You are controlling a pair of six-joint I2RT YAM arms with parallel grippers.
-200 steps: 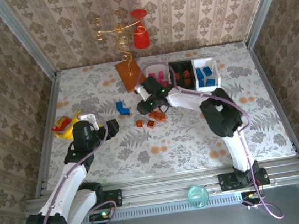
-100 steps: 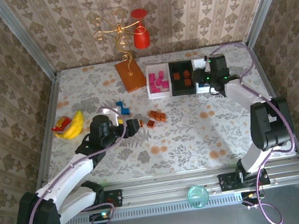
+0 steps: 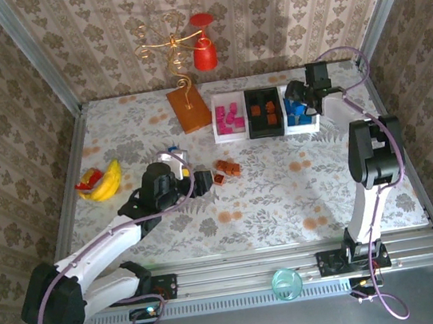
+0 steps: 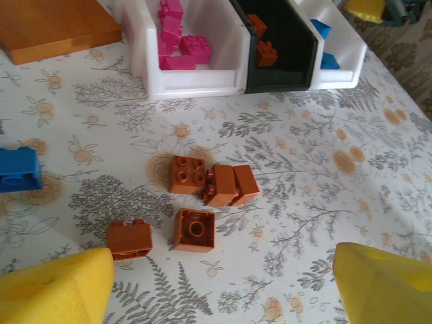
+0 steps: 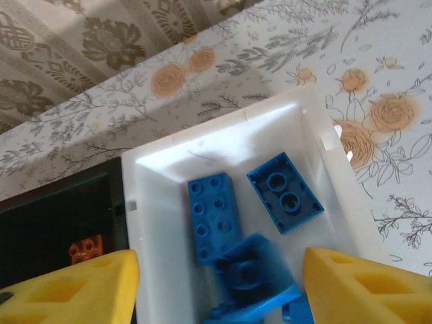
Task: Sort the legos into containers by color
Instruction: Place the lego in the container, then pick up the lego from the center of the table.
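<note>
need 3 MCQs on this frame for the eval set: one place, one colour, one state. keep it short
1. The right tool hangs above:
A) the white bin of blue legos
B) the banana toy
C) the orange board

2. The bin holding orange-brown legos is:
A) white
B) black
C) red

3. The left tool is:
A) open, nothing between its fingers
B) shut on a blue lego
C) shut on a pink lego

Key: 1 A, the right wrist view looks down into that bin. 2 B, its walls are black. 3 A, the fingers stand wide apart over loose legos.
</note>
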